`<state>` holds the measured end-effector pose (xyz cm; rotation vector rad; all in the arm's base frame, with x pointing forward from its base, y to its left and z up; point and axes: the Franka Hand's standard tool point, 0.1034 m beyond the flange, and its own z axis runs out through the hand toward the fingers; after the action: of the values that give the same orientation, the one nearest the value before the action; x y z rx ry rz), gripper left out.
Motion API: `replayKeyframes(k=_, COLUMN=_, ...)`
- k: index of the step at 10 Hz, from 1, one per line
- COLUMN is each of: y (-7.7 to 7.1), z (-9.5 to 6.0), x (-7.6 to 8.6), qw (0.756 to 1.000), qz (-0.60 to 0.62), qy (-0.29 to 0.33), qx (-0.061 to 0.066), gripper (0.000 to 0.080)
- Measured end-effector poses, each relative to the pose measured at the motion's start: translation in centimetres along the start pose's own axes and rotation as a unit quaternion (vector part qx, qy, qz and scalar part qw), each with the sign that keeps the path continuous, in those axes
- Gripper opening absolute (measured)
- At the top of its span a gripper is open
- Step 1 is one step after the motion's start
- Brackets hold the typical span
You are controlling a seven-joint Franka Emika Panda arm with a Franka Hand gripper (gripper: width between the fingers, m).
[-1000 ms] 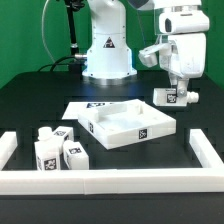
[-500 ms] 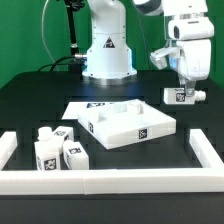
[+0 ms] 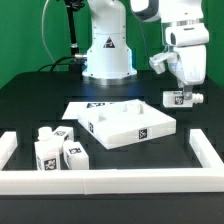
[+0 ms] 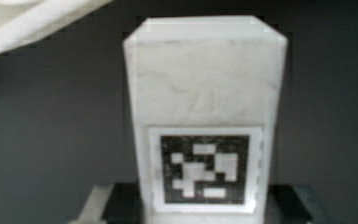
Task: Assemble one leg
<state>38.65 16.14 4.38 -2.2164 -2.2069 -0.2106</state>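
Observation:
My gripper (image 3: 178,96) is shut on a white leg (image 3: 175,98), a small square post with a black-and-white tag. It holds the leg in the air, just off the right corner of the large flat white slab (image 3: 128,125). In the wrist view the leg (image 4: 197,100) fills the middle, tag toward the jaws, and the gripper (image 4: 206,206) clamps its near end between dark fingers (image 4: 115,200). A corner of the slab (image 4: 19,25) shows beyond it. Three more legs (image 3: 55,148) are in a cluster at the exterior view's left front.
The marker board (image 3: 82,106) lies flat behind the slab. A low white rail (image 3: 110,180) runs along the front, with end pieces at both sides. The robot base (image 3: 107,55) stands at the back on the black table.
The gripper with the leg has shifted a little toward the exterior view's right, and the hand has sunk slightly. The slab and the other legs have not moved.

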Motion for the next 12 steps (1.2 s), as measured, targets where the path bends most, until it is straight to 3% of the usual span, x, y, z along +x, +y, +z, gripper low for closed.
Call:
replayKeyframes(k=3, y=-2.0, z=2.8, x=0.2, qw=1.0, qz=0.008, qy=0.007, qx=0.026, gripper=0.0284)
replayKeyframes(k=5, y=-1.8, z=2.8, x=0.5, qw=1.0, qz=0.012, qy=0.018, qx=0.014, gripper=0.0284)
replayKeyframes(k=7, y=-1.8, z=2.8, x=0.5, qw=1.0, qz=0.012, qy=0.018, qx=0.014, gripper=0.0302)
replayKeyframes(k=8, y=-1.8, z=2.8, x=0.5, qw=1.0, qz=0.012, qy=0.018, qx=0.014, gripper=0.051)
replayKeyframes(k=9, y=-1.8, z=2.8, x=0.4, qw=1.0, qz=0.011, qy=0.017, qx=0.014, gripper=0.051)
replayKeyframes(k=10, y=-1.8, z=1.9, x=-0.3, qw=1.0, qz=0.006, qy=0.008, qx=0.014, gripper=0.0619)
replayKeyframes(k=12, y=-0.7, z=-1.3, x=-2.0, qw=1.0, qz=-0.013, qy=-0.01, qx=-0.008, gripper=0.0643)
